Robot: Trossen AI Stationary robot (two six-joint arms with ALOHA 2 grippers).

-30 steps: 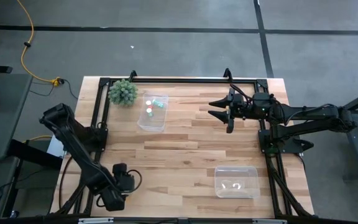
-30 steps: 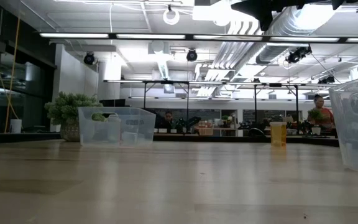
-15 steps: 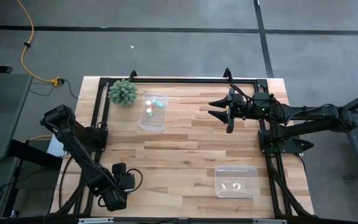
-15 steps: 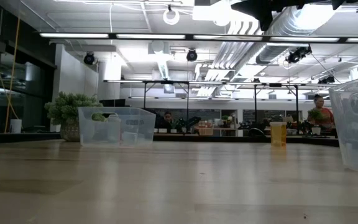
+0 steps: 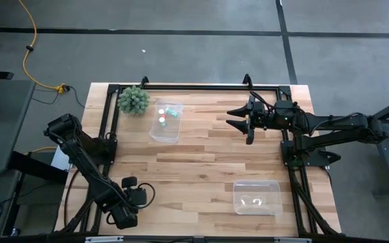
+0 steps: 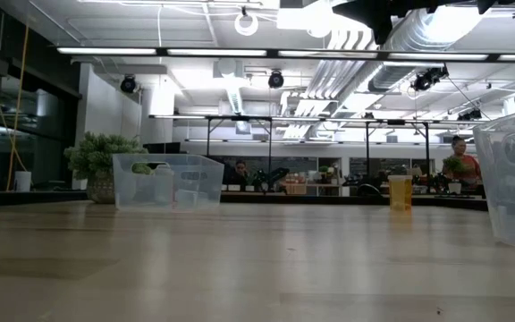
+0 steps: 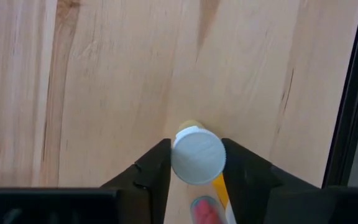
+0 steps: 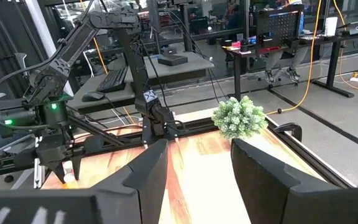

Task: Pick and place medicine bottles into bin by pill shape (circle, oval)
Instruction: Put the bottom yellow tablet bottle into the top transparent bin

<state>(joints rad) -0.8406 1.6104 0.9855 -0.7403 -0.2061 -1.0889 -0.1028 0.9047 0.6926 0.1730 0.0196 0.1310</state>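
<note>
A medicine bottle (image 7: 197,155) with a round white cap and a yellow-orange body sits between the fingers of my left gripper (image 7: 196,167), seen cap-on from above. That gripper (image 5: 128,202) is at the table's near left corner, pointing down. My right gripper (image 5: 238,121) hangs open above the far right of the table, level, with nothing between its fingers (image 8: 194,168). Other bottles lie in a clear bin (image 5: 166,121) at the far middle, and a second clear bin (image 5: 256,197) at the near right is empty. My left gripper pinches the bottle by the two opposite sides of its white cap (image 7: 178,163), one finger on each side. The fingers come from above, pointing steeply down. The yellow-orange body (image 7: 220,186) shows below the cap. Whether its base stands on the table I cannot tell.
A green spiky ball plant (image 5: 133,100) stands at the far left corner beside the far bin. A black frame rail (image 7: 353,93) runs along the table's edge close to my left gripper. Bare wood lies between the two bins.
</note>
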